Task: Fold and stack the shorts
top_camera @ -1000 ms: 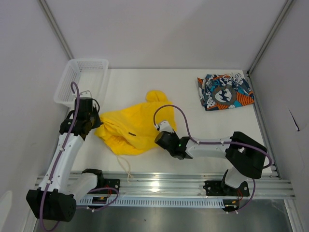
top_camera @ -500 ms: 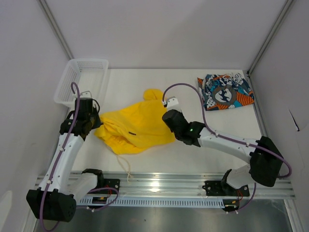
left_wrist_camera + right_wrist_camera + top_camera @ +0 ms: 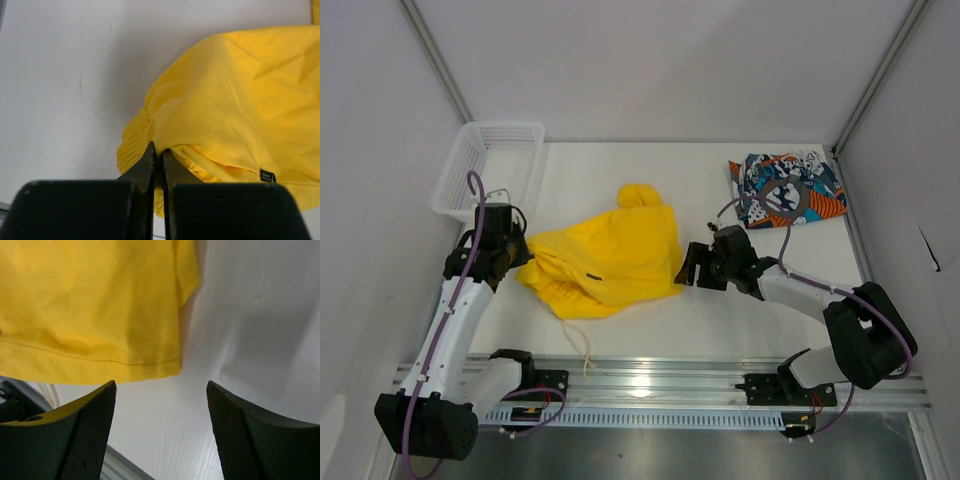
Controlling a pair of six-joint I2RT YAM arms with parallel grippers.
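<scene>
The yellow shorts (image 3: 610,255) lie rumpled on the white table, left of centre. Their white drawstring (image 3: 583,345) trails toward the near rail. My left gripper (image 3: 523,253) is shut on the gathered waistband at the shorts' left edge; the left wrist view shows the jaws (image 3: 157,152) pinching yellow cloth (image 3: 240,105). My right gripper (image 3: 688,266) is open and empty just right of the shorts. In the right wrist view the hem corner (image 3: 170,362) lies just beyond the gripper (image 3: 161,387). The printed shorts (image 3: 785,190) lie folded at the far right corner.
A white mesh basket (image 3: 490,160) stands at the far left, just behind my left arm. A metal rail (image 3: 650,385) runs along the near edge. Grey walls close in the table on the left, back and right.
My right arm swung from the near side of the yellow shorts, over their right edge, to a spot just right of them. The shorts' right part now lies flatter. The left arm held still.
</scene>
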